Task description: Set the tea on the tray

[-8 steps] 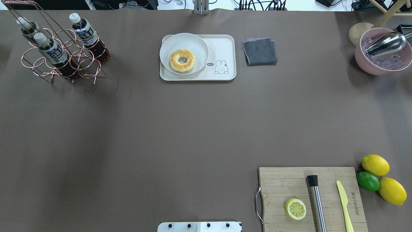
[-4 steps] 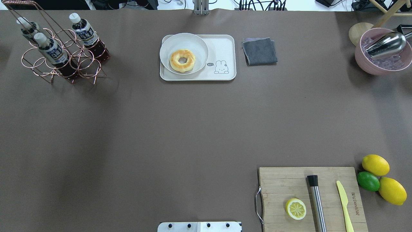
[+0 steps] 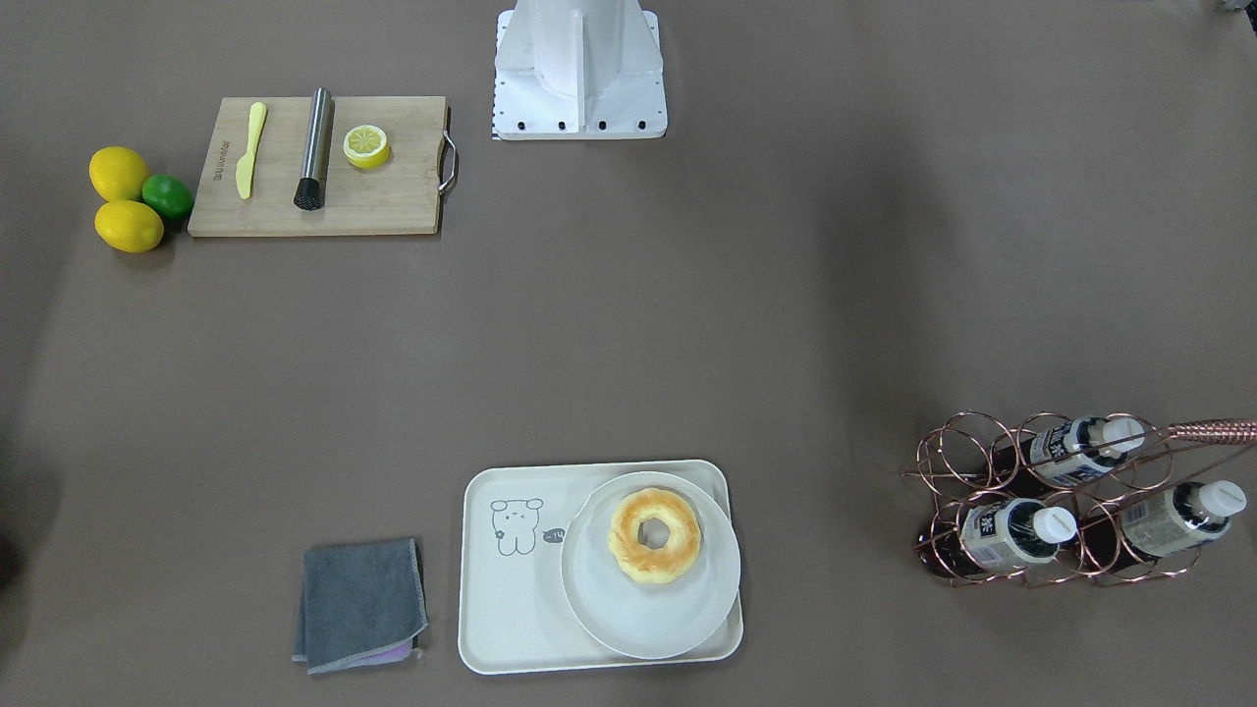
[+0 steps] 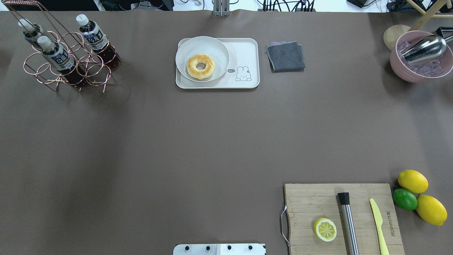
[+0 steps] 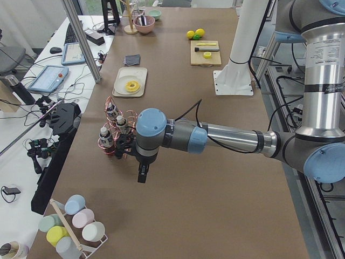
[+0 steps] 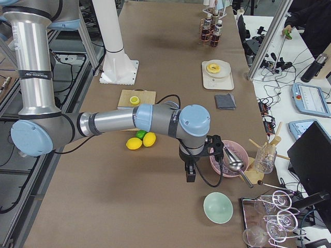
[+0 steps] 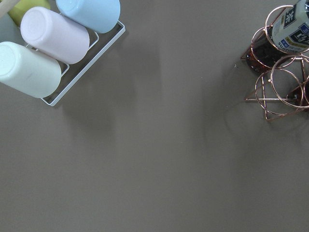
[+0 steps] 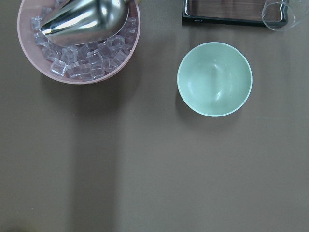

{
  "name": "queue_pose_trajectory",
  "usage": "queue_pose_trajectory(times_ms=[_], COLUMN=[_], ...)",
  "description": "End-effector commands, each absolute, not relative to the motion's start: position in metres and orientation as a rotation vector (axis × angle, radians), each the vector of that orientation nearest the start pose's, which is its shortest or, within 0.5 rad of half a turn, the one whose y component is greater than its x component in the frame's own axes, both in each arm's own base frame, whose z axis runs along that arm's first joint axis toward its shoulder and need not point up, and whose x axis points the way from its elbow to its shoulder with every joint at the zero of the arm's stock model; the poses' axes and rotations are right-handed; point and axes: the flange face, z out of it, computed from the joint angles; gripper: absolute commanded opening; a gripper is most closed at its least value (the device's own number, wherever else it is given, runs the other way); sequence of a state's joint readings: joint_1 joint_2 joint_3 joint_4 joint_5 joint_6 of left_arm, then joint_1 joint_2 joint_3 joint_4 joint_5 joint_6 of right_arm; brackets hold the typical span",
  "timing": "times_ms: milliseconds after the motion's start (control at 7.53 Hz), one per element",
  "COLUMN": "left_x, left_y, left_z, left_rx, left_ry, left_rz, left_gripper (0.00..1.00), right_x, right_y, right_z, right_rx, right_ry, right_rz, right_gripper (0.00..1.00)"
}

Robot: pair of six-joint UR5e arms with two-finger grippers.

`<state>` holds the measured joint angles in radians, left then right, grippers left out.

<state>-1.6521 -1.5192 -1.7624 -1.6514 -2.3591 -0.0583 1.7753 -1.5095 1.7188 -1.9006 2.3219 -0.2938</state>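
Brown matte sheeting covers the bench (image 4: 212, 141). The left arm (image 5: 226, 137) reaches out high over it. The copper wire rack (image 4: 88, 72) stands at the far left corner and holds the tea (image 4: 95, 37), three like bottles leaning in its rings. The tray (image 4: 247, 53) lies well apart, mid-bench at the far edge. A plate (image 4: 185, 47) with a doughnut (image 4: 200, 66) fills its left half.

The left pincer (image 5: 142, 178) hangs over bare bench just beside the rack. The right pincer (image 6: 190, 174) hangs at the opposite end. I cannot tell whether either is apart or together.

Hazards:
- A tilted bottle may catch a ring on lifting and drag the rack.
- Only the bear side of the tray is bare, so a bottle set on the plate rim would likely topple.
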Motion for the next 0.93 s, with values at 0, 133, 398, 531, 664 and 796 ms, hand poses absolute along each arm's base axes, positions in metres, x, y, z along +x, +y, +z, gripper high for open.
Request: queue_pose_trajectory(times_ms=[0, 133, 398, 531, 664, 796], left_x=[-0.1021, -0.1027, -0.1037, -0.1037, -0.1035, -0.1034], left_y=[-0.4721, -0.4720, -0.4719, -0.4719, -0.4693, -0.4680], left_z=[0.5790, 0.5780, 0.5806, 0.5798, 0.5827, 0.5850], left_rx=[0.218, 0.222, 0.218, 0.220, 0.214, 0.210], left_ry=[0.783, 0.784, 0.779, 0.779, 0.779, 0.779], left_rz=[-0.048, -0.048, -0.052, -0.051, -0.052, -0.054], left_gripper=[0.98, 0.98, 0.98, 0.98, 0.98, 0.98], right_x=[0.1599, 0.1591, 0.1585, 0.1571, 0.1559, 0.1545], right_y=[-0.4781, -0.4779, -0.4794, -0.4800, -0.4811, -0.4822], right_z=[0.5903, 0.5909, 0.5893, 0.5899, 0.5886, 0.5885], right_rx=[0.068, 0.067, 0.070, 0.069, 0.070, 0.069], right_ry=[-0.760, -0.760, -0.761, -0.759, -0.757, -0.757], right_rz=[-0.048, -0.050, -0.052, -0.055, -0.060, -0.063], right_gripper=[1.00, 1.00, 1.00, 1.00, 1.00, 1.00])
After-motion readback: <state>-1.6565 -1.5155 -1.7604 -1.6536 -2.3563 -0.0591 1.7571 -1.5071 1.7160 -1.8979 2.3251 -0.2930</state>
